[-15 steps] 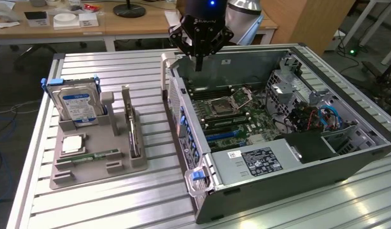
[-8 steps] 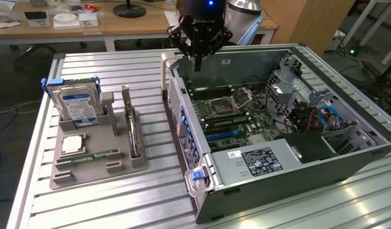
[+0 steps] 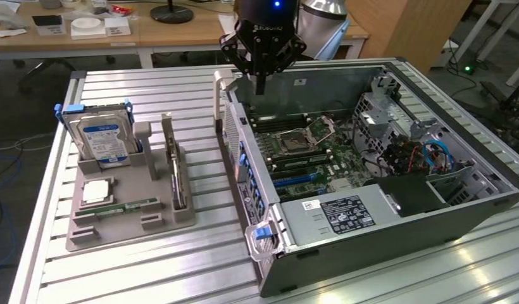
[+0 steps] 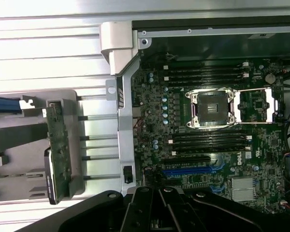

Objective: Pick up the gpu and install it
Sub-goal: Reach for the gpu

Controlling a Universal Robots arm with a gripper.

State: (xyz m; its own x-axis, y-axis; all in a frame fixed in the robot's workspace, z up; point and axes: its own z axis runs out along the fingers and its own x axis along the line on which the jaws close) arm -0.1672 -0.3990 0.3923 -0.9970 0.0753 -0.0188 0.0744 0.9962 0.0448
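end effector (image 3: pixel 261 90) clenched, empty, over computer case (image 3: pixel 369 247) rim | gpu (image 3: pixel 176 180) well apart, outside the case wall, upright in holder tray (image 3: pixel 125 231) on worktop (image 3: pixel 158 278) | pickup likely best: straddle thin faces mid-edge, lift straight | count: 1 gpu, 1 hard drive (image 3: pixel 103 136), 1 computer case, 1 holder tray

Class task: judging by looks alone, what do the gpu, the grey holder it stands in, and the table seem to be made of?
The gpu looks like a circuit board, probably fibreglass laminate: green face studded with small components. The holder is likely plastic: uniform matte grey with shaped slots. The table is probably aluminium: ribbed silver slats with bright glare.
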